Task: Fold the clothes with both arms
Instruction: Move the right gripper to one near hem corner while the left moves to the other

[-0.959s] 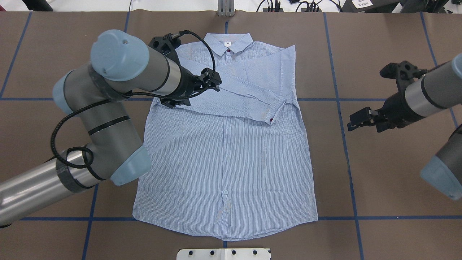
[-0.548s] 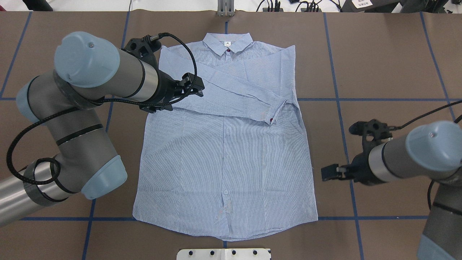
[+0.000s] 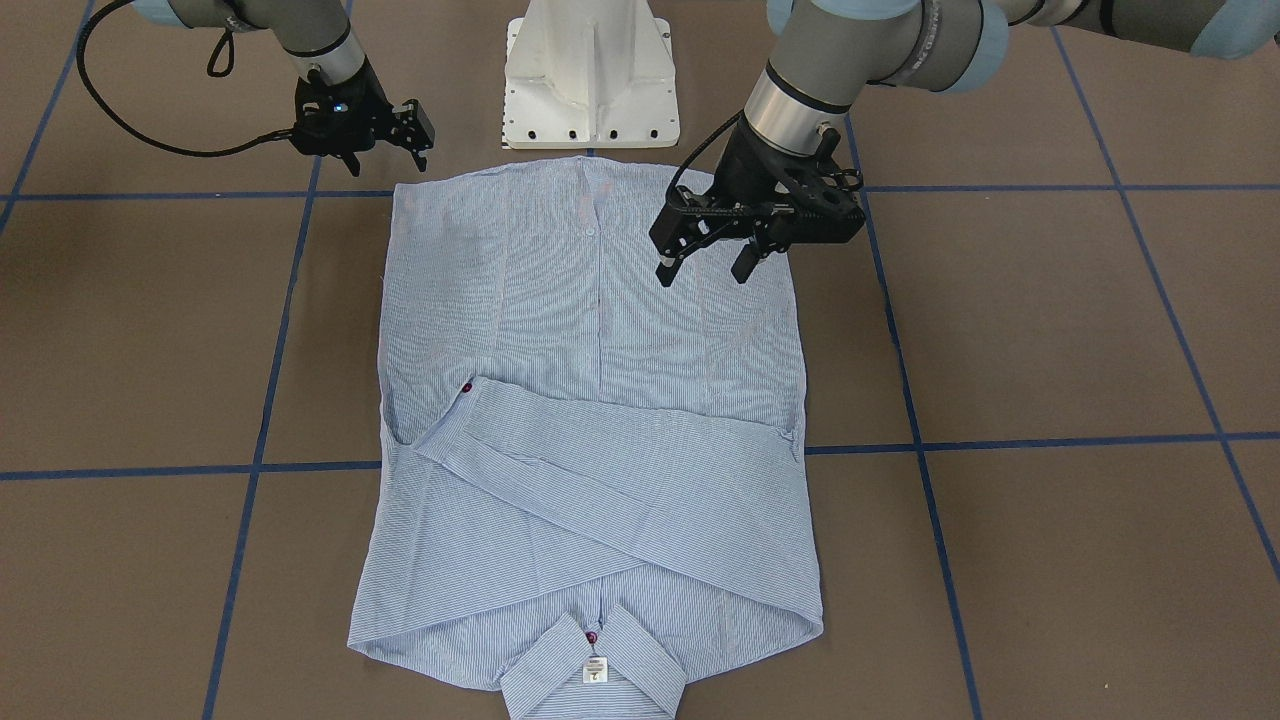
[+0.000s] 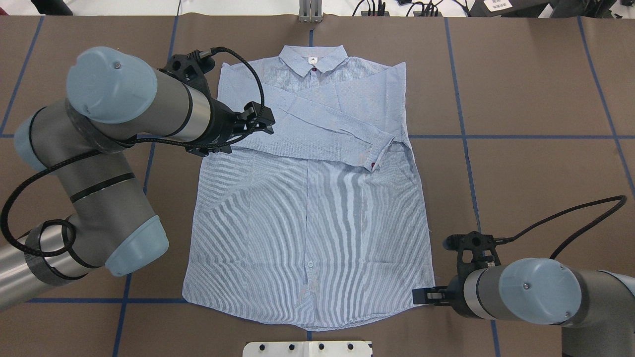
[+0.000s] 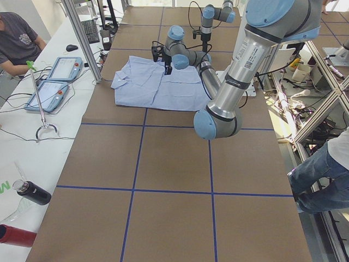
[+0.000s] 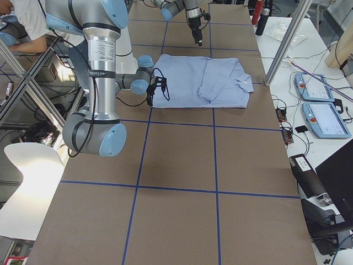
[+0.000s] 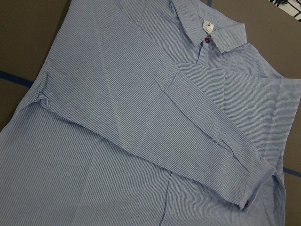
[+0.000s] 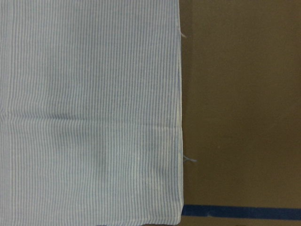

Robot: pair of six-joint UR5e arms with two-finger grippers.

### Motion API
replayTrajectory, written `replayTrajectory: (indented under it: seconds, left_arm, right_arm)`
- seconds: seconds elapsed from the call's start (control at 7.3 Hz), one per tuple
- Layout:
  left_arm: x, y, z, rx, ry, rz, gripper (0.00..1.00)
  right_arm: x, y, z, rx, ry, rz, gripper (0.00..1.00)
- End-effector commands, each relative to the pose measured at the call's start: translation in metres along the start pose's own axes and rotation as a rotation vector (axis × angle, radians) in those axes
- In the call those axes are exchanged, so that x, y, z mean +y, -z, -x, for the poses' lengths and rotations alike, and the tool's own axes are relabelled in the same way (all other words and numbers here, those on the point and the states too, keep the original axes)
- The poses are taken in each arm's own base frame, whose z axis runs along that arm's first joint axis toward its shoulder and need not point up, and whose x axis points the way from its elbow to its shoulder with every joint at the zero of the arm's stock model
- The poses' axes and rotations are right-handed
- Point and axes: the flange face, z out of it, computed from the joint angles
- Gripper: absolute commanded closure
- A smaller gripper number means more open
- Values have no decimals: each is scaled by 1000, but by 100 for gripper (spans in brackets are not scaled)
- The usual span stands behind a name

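Striped shirt (image 3: 600,330) lies flat; front view shows left hand (image 3: 702,272) spread, right hand (image 3: 405,135) unclear.

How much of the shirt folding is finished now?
Done: on the shirt, a sleeve lies folded across the chest. In hand: the right gripper is at the hem corner, the left gripper hovers above the shirt; neither holds cloth. Left: folding the body.

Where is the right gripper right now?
In the overhead view, the right gripper is at the lower right. It sits at the bottom right hem corner of the shirt, on the robot's side of the table.
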Motion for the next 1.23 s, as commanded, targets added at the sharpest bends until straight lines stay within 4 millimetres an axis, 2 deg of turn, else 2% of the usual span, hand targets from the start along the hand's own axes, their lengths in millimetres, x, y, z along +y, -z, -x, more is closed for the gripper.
replayTrajectory:
  seconds: [0.0, 0.14, 0.27, 0.82, 1.1]
  left_arm:
    - [1, -1, 0, 0, -1, 0, 0]
    - [1, -1, 0, 0, -1, 0, 0]
    - [1, -1, 0, 0, -1, 0, 0]
    - [0, 0, 0, 0, 0, -3, 0]
    - [0, 0, 0, 0, 0, -3, 0]
  right_arm:
    - [4, -22, 6, 23, 6, 18, 12]
    - [7, -32, 5, 36, 12, 27, 15]
    - [7, -33, 7, 36, 15, 30, 18]
    - [7, -32, 6, 32, 14, 47, 62]
    - [4, -30, 6, 25, 8, 56, 71]
